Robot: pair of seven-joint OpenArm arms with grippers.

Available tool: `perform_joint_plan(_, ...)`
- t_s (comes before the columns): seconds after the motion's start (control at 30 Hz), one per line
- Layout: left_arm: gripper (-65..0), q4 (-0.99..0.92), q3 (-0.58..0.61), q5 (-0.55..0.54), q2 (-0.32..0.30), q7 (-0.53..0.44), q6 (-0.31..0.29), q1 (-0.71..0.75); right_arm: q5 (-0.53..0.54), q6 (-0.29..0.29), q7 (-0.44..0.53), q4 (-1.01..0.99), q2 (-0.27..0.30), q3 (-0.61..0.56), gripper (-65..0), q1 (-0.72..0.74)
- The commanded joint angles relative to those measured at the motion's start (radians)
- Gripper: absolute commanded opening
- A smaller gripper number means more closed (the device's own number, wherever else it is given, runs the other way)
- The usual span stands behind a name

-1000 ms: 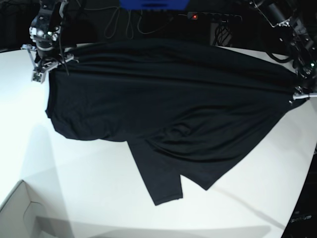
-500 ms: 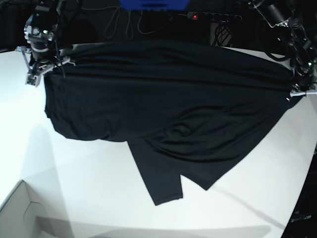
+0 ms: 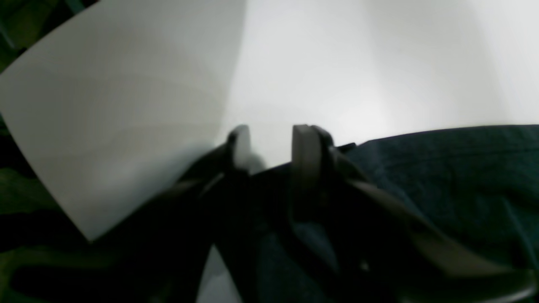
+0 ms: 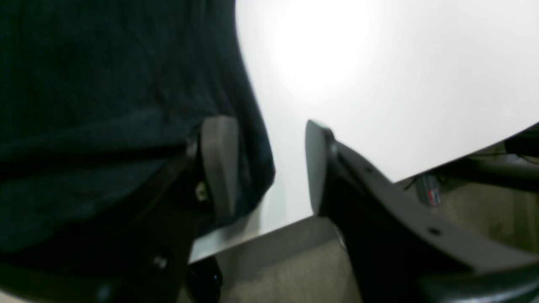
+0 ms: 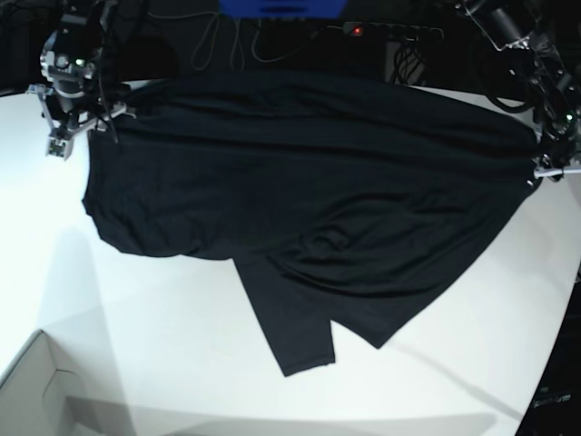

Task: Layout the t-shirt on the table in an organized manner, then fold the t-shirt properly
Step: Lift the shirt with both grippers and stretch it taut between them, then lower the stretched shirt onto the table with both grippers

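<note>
T-shirt lies spread black across the far half of the white counter, one sleeve trailing toward the near edge; only the base view shows this whole. Wrist views alone show the jaws: the right gripper stands apart beside the cloth's edge, the left gripper apart over it.
</note>
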Motion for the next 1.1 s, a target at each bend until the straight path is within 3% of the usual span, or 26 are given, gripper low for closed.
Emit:
perform_joint_plan(0.0, -44.6, 0.022, -0.004, -0.002, -0.02, -0.022, 0.003, -0.009, -0.005, -0.006, 0.016, 0.019, 0.008, 0.006, -37.2, -0.001)
perform_joint_plan(0.2, -36.8, 0.111, -0.004, -0.002, -0.018, -0.02, 0.004, -0.023, -0.005, -0.006, 0.021, 0.023, 0.007, 0.047, -37.3, 0.004)
perform_joint_plan(0.4, -36.1, 0.228, 0.012, -0.002, -0.012, -0.02, 0.004, -0.088, -0.005, -0.006, 0.021, 0.018, 0.004, 0.13, -37.2, 0.056)
perform_joint_plan(0.5, -36.1, 0.223, 0.083, 0.001, -0.007, -0.02, 0.004, -0.163, -0.005, -0.006, 0.025, 0.018, 0.01, 0.135, -37.2, 0.062)
perform_joint_plan(0.6, -36.1, 0.214, 0.243, 0.008, -0.006, -0.022, 0.004, -0.238, -0.004, -0.006, 0.027, 0.021, 0.03, 0.122, -37.1, 0.062)
perform_joint_plan(0.67, -36.1, 0.146, 0.402, 0.03, -0.01, -0.028, 0.007, -0.306, -0.004, -0.006, 0.027, 0.018, 0.048, 0.095, -37.1, 0.062)
perform_joint_plan(0.77, -36.1, -0.059, 0.665, 0.173, -0.001, -0.032, 0.012, -0.467, -0.004, -0.006, 0.027, 0.021, 0.056, 0.064, -37.1, 0.058)
perform_joint_plan(0.83, -36.1, -0.234, 0.783, 0.249, 0.037, -0.039, 0.014, -0.571, -0.004, -0.006, 0.025, 0.021, 0.061, 0.061, -37.1, 0.056)
perform_joint_plan(0.93, -36.1, -0.475, 0.801, 0.298, 0.088, -0.138, 0.014, -0.692, -0.004, -0.006, 0.019, 0.021, 0.061, 0.061, -37.1, 0.055)
perform_joint_plan(1.07, -36.1, -0.806, 0.807, 0.337, 0.119, -0.347, 0.014, -0.84, -0.004, -0.006, 0.017, 0.021, 0.061, 0.066, -37.1, 0.053)
